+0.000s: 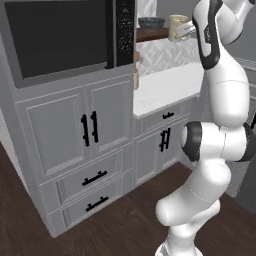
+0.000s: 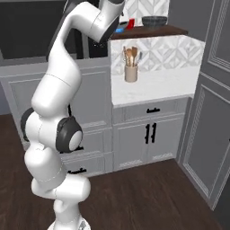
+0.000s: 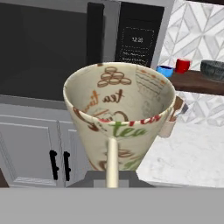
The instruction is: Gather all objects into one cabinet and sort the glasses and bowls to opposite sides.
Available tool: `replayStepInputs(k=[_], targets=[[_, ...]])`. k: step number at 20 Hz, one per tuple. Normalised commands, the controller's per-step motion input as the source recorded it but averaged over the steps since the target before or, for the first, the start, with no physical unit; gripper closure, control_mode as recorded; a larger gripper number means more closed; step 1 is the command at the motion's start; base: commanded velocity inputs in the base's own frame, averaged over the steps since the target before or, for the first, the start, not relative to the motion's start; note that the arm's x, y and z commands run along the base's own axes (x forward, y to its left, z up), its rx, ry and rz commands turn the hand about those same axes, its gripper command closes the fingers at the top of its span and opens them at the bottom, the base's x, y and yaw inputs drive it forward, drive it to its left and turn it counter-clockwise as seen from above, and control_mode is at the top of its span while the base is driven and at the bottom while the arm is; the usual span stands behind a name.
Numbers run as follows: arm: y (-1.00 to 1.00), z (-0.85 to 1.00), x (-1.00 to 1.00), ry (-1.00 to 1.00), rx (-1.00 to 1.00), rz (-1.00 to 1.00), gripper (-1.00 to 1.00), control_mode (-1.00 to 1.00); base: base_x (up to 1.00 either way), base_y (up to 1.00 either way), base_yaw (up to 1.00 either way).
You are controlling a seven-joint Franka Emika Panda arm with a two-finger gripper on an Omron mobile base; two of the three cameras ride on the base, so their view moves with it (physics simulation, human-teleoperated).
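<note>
Mug [image 3: 119, 116], cream with tea lettering, is clamped in the gripper [image 1: 186, 31] by its handle, carried high just short of the wooden shelf [image 3: 197, 81]; looks rigid, glazed, chippable, likely light, and that thin-handle hold may let it swing.

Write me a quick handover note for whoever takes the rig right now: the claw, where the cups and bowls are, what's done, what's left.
Claw: shut on the cream mug, held up in front of the microwave, not yet at the shelf.
Dark wooden shelf: already holds the small blue bowl, the red cup and the large grey bowl, in that order from the microwave end.
Done: three of four things gathered.
Left: set the mug on the shelf. The red cup stands between the two bowls, so the sorting likely still needs work: cups to one end, bowls to the other.
</note>
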Motion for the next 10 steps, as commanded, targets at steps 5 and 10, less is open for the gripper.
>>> replayStepInputs(k=[5,10], targets=[[0.0,0.0,0.0,0.0,0.0,0.0,1.0,1.0,0.36,-0.75,0.33],[0.0,0.0,0.0,0.0,0.0,0.0,1.0,1.0,0.4,-0.66,0.4]])
